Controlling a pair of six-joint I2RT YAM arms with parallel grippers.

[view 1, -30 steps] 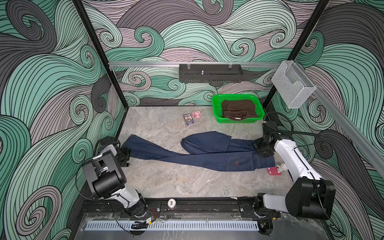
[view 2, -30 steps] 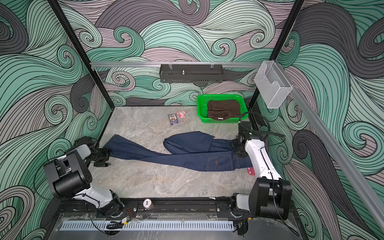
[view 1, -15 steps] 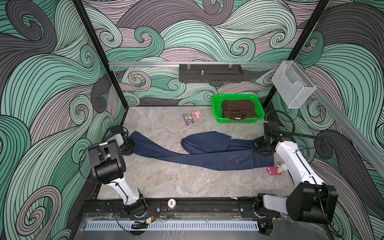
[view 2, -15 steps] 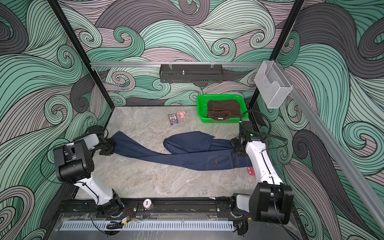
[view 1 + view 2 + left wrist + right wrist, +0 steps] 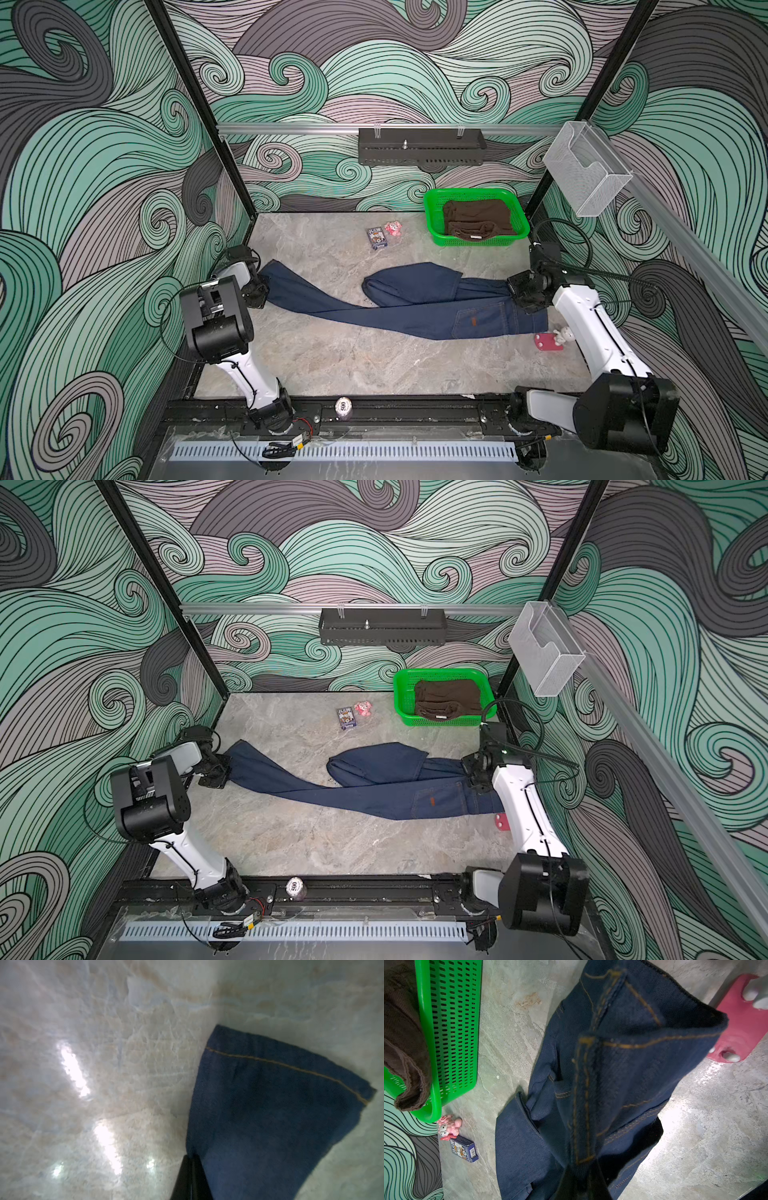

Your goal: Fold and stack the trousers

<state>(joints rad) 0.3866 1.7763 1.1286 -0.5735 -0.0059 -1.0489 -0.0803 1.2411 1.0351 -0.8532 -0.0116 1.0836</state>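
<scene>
The left gripper [image 5: 258, 293] is clamped shut on the side edge of one leg at the far left. The right gripper [image 5: 519, 291] pinches the waistband at the right. Between them the trousers [image 5: 415, 311] lie stretched across the marble table [image 5: 332, 365], the second leg folded back mid-table. The green basket [image 5: 430, 216] sits beyond them at the far right.

White robot arm [image 5: 524, 808] hides most of a flat pink plastic piece [image 5: 500, 821]; dark navy denim trousers [image 5: 280, 1105] appear blurred in the left wrist view.
</scene>
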